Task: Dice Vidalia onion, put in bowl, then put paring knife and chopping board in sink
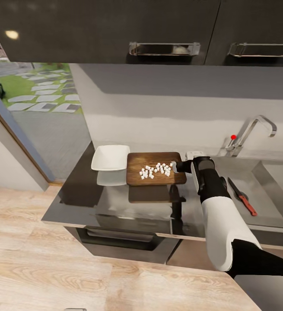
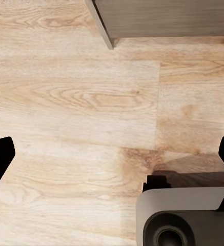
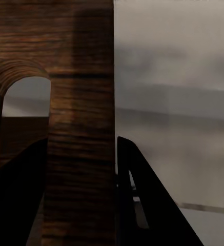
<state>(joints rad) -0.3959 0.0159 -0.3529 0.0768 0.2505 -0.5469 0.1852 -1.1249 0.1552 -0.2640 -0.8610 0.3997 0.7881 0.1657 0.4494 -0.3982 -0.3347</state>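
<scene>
The chopping board (image 1: 136, 163) is held up above the countertop (image 1: 78, 190) with the diced onion (image 1: 156, 170) spread over it as small white cubes. My right gripper (image 1: 179, 166) is at the board's right edge. In the right wrist view its fingers (image 3: 142, 205) press both sides of the board's rim (image 3: 81, 61) beside the slot hole (image 3: 24, 97), so it is shut on the board. The white bowl (image 1: 111, 157) stands against the board's left side. The paring knife (image 1: 243, 197) lies in the sink's basin. My left gripper (image 2: 112, 159) hangs open over the floor.
The steel tap (image 1: 255, 127) with its red knob (image 1: 233, 137) rises behind the sink. Dark wall cabinets (image 1: 115, 30) hang above the counter. A closed oven front is below the counter's front edge. Wooden floor (image 2: 91, 102) lies in front.
</scene>
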